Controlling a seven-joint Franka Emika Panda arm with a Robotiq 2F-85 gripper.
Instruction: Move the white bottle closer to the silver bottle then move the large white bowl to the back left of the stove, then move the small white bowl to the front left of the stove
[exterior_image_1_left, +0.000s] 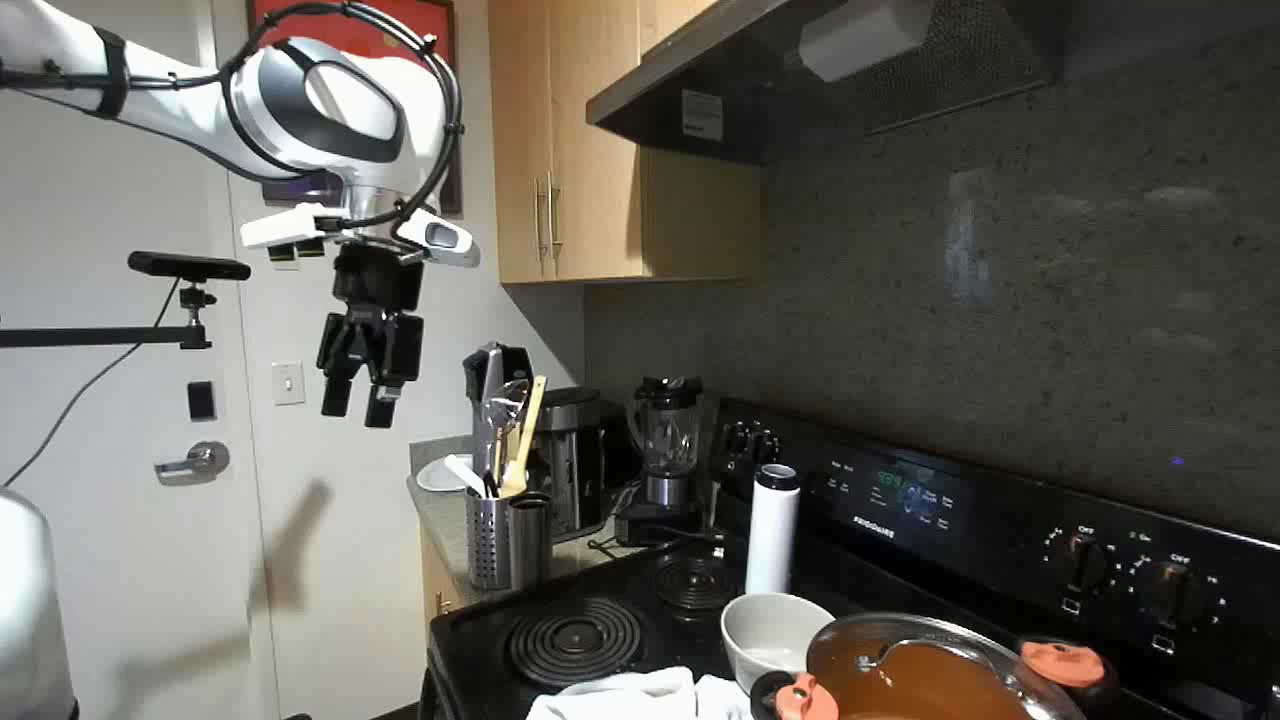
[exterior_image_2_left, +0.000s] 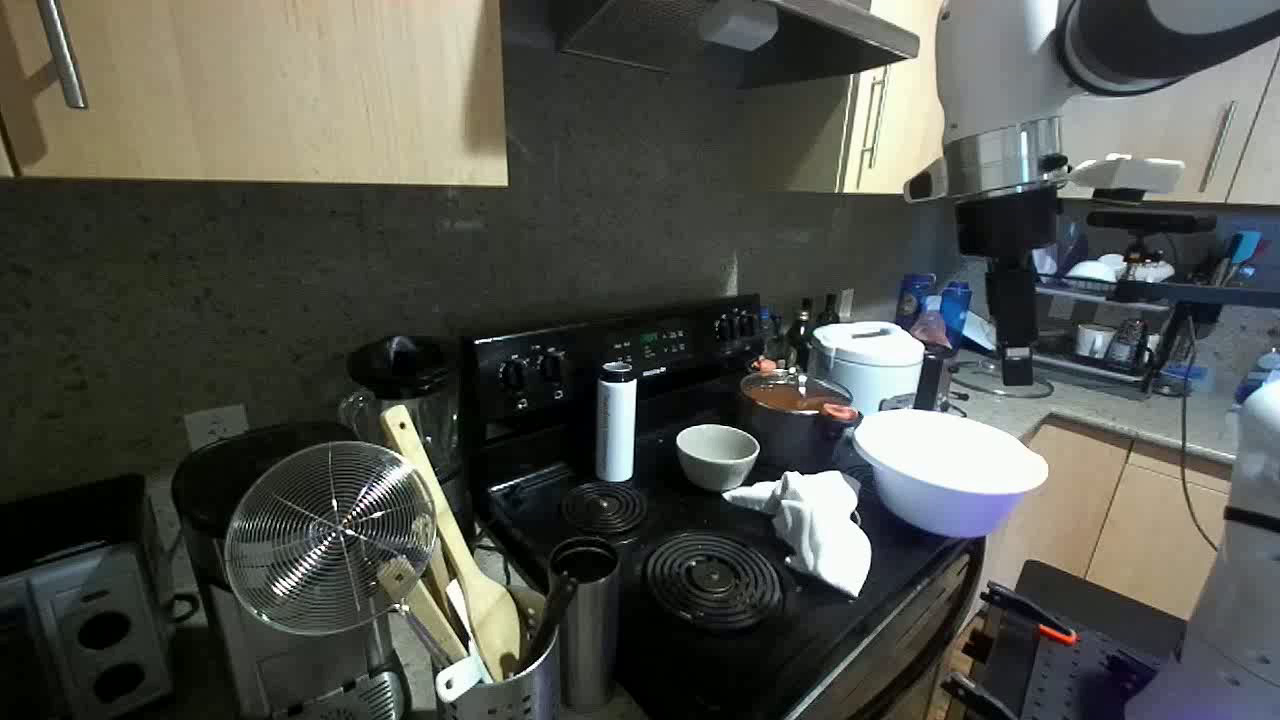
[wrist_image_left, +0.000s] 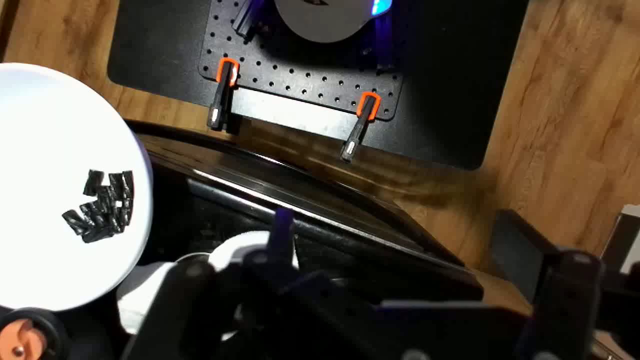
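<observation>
My gripper (exterior_image_1_left: 358, 405) hangs high in the air, pointing down and well apart from everything. In the wrist view its fingers (wrist_image_left: 282, 235) stand open with nothing between them. On the stove (exterior_image_2_left: 680, 640) the white bottle (exterior_image_2_left: 616, 425) stands upright near the back panel, just behind the back left burner. The small white bowl (exterior_image_2_left: 718, 456) sits mid-stove, right of the bottle. At the stove's front right rests the large white bowl (exterior_image_2_left: 950, 470); dark pieces show inside it in the wrist view. The silver bottle (exterior_image_2_left: 587, 625), a metal cylinder, stands on the counter left of the stove.
A lidded pot (exterior_image_2_left: 797, 420) with orange handles sits at the back right of the stove. A white cloth (exterior_image_2_left: 815, 525) lies between the bowls. Left of the stove are a utensil holder (exterior_image_1_left: 489, 540) and a blender (exterior_image_1_left: 668, 450). The range hood (exterior_image_1_left: 830, 80) overhangs the stove.
</observation>
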